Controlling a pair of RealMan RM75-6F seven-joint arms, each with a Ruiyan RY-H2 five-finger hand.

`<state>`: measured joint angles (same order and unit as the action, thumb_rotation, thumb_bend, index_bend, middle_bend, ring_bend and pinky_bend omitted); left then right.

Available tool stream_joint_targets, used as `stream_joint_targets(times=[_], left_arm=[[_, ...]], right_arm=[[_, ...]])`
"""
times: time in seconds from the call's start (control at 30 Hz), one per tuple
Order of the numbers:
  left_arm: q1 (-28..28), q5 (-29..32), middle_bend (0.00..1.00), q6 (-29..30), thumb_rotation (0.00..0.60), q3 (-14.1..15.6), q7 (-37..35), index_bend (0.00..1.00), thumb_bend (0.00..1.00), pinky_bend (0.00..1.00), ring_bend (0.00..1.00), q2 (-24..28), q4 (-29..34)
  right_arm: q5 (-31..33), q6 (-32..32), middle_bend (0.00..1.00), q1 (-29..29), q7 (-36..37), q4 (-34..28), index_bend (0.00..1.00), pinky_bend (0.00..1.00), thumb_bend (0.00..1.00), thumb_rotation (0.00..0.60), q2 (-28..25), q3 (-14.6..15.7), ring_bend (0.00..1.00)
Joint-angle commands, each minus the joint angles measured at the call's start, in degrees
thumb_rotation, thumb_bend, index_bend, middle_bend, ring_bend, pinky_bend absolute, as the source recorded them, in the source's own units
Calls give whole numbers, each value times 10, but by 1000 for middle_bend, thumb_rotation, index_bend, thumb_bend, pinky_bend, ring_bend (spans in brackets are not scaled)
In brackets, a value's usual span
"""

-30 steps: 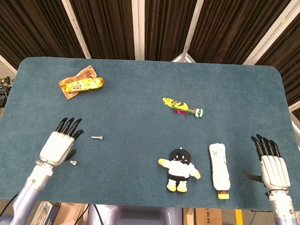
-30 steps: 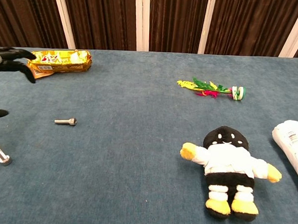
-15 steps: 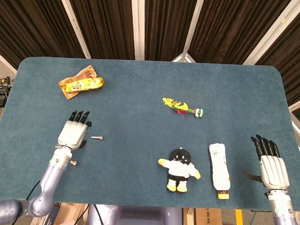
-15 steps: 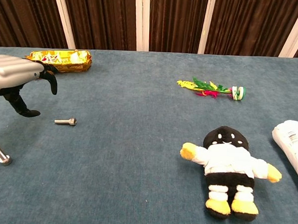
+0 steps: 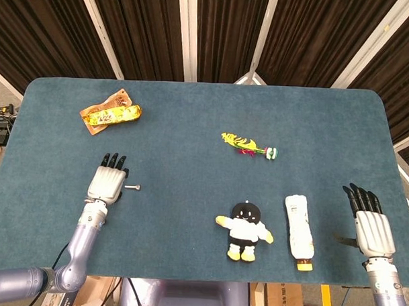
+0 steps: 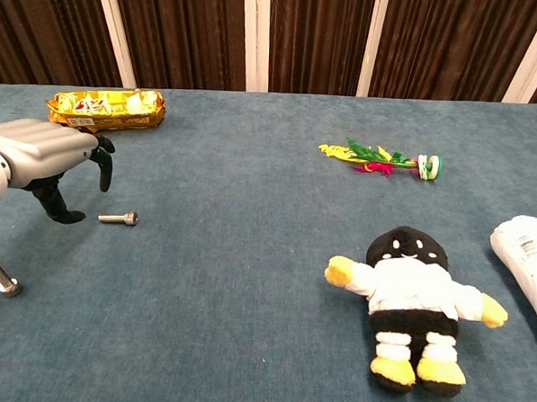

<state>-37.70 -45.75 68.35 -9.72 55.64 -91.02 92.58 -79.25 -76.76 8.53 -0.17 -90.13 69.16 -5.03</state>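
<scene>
My left hand [image 5: 108, 184] hovers open over the left part of the table, fingers apart and holding nothing. In the chest view the left hand [image 6: 47, 156] has its fingertips pointing down, just left of a small silver bolt [image 6: 119, 217]. That bolt [image 5: 132, 187] lies close to the right of the hand in the head view. A second, thicker bolt [image 6: 1, 278] lies nearer the front edge, below the hand. My right hand [image 5: 368, 226] hovers open and flat at the front right, to the right of a white bottle [image 5: 299, 230].
A yellow snack packet [image 5: 112, 114] lies at the back left. A feathered toy [image 5: 248, 145] lies right of the middle. A black-and-white plush doll [image 5: 245, 230] lies face up near the front, beside the white bottle [image 6: 527, 260]. The blue table [image 5: 192, 126] ends close behind the packet.
My left hand has moved forward and to the right, from beside the thicker bolt to just left of the small bolt. The right hand has stayed still.
</scene>
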Motion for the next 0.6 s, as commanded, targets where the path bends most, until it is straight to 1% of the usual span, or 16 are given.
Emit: stream_joint_targets(times=[0.03, 0.2, 0.43, 0.6], left_arm=[[-5, 4, 73, 3, 600, 3, 6, 407, 427, 0, 0, -6, -5], [-10, 12, 73, 6, 600, 9, 12, 406, 427, 0, 0, -15, -16], [-13, 10, 73, 1, 600, 17, -2, 405, 428, 0, 0, -26, -37], [-18, 5, 87, 0, 600, 19, -9, 418, 469, 0, 0, -36, -52]], right_arm=[[0, 2, 68, 1, 0, 0, 83, 0, 112, 600, 1, 1, 15], [1, 0, 67, 0, 1, 1, 84, 0, 112, 600, 1, 0, 15], [2, 0, 67, 0, 1, 1, 84, 0, 111, 600, 1, -1, 15], [3, 0, 67, 0, -1, 2, 84, 0, 112, 600, 2, -1, 15]])
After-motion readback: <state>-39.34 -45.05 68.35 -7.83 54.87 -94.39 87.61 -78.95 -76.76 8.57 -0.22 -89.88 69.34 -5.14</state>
